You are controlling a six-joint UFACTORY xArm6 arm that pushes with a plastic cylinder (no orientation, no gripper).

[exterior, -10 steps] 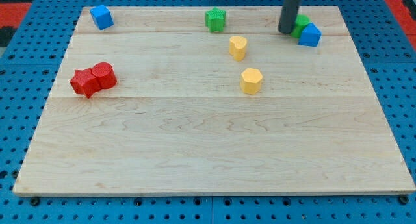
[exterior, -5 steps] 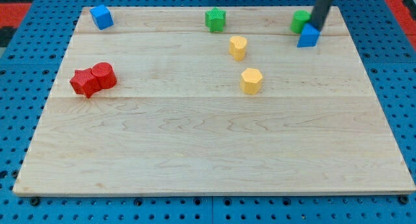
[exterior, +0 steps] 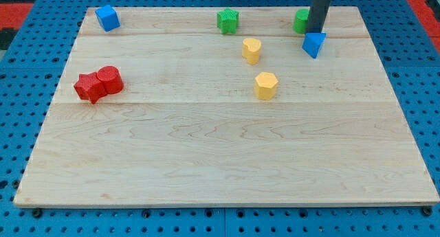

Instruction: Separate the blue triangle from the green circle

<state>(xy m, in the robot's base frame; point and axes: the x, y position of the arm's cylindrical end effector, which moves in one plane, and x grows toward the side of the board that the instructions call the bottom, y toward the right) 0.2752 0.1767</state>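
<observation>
- Only 1 view is given, so no second view shares any part of the scene with it.
- The camera sits above and in front of the desk, looking down at a slant toward the view's top.
- The desk's side edges converge toward the view's top, so its bottom edge lies nearest the lens.
- The framing is fairly near: the desk fills almost the whole picture, with a blue perforated base showing as a thin border.
- The rod enters from the view's top edge, its upper part cut off; its tip is in view.
</observation>
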